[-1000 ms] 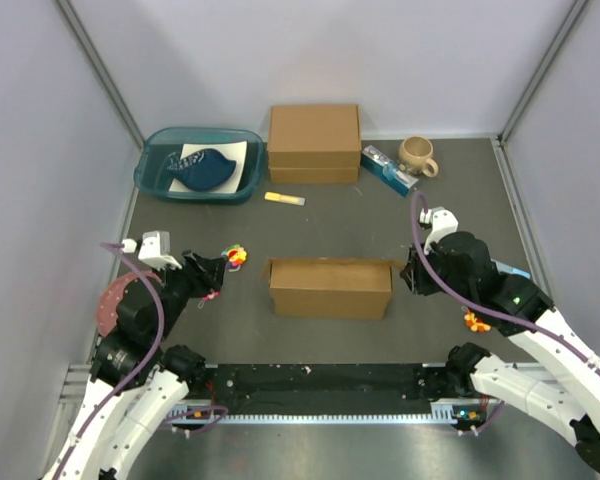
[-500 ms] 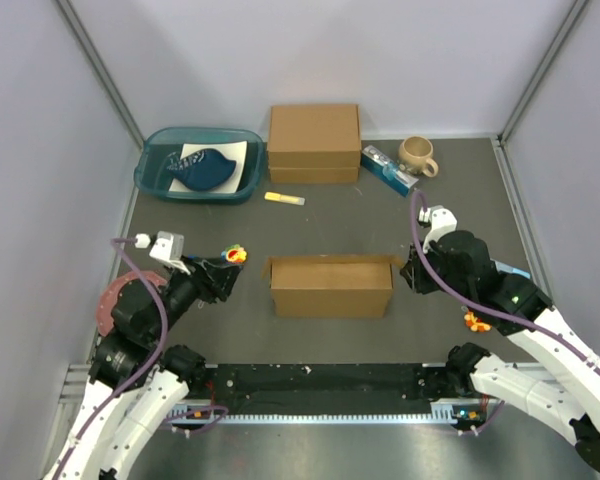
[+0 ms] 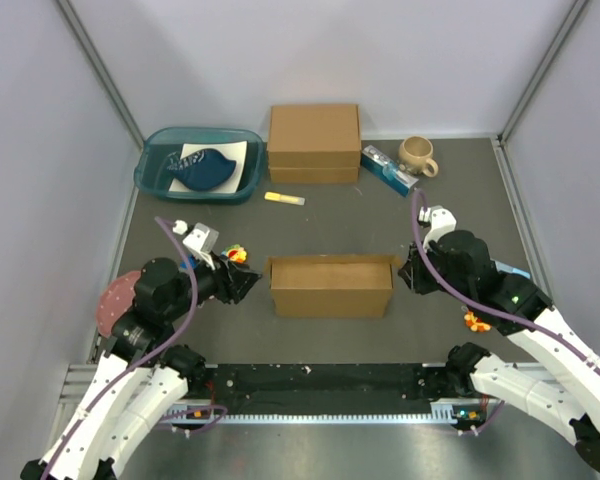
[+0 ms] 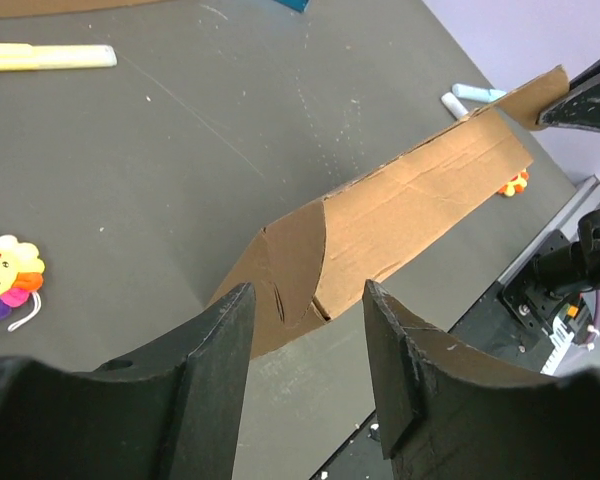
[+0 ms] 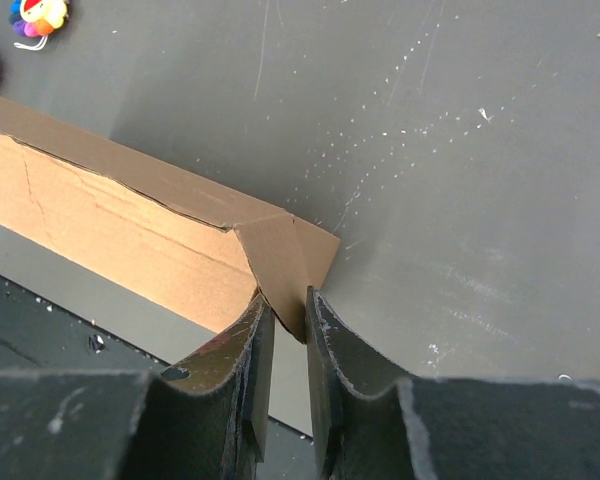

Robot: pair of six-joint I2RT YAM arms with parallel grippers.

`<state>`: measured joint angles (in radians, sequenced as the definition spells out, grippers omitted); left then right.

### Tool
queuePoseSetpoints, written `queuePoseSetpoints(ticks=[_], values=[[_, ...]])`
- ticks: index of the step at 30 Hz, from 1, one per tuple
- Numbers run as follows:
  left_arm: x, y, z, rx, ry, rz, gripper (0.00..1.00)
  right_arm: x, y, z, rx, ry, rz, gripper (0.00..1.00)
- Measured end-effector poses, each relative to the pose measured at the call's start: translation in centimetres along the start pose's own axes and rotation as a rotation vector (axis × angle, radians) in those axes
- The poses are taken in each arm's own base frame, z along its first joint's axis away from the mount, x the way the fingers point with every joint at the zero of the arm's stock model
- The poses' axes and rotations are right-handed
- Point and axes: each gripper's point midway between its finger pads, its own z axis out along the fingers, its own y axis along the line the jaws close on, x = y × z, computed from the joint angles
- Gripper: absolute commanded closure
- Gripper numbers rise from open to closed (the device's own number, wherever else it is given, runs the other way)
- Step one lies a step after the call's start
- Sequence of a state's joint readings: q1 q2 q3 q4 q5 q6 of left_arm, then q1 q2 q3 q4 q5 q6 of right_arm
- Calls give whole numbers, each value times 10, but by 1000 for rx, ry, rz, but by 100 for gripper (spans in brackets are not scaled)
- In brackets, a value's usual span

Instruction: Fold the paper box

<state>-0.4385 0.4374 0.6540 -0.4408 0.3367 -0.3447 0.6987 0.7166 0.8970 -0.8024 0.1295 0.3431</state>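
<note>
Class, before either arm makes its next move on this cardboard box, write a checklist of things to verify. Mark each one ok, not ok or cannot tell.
1. Right gripper shut on the right end corner of the paper box: ok.
2. Left gripper open wide enough to take the left end flap: ok.
3. Left gripper in contact with the box: not ok; it sits just short of the left end.
4. Long front wall standing upright: ok.
5. Left end flap tucked into place: cannot tell.
6. Colourful toy clear of the box: ok; it lies apart from the box, beside the left gripper.
</note>
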Motion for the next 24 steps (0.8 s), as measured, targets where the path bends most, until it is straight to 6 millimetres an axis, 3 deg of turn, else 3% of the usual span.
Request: queuePoseSetpoints(ticks=[15,24], values=[[13,10,19,3,59,29,64,1,4,2,-17,11,17,82],[11,10,27,16,60,33,73,1,6,3,-22,16,27,83]])
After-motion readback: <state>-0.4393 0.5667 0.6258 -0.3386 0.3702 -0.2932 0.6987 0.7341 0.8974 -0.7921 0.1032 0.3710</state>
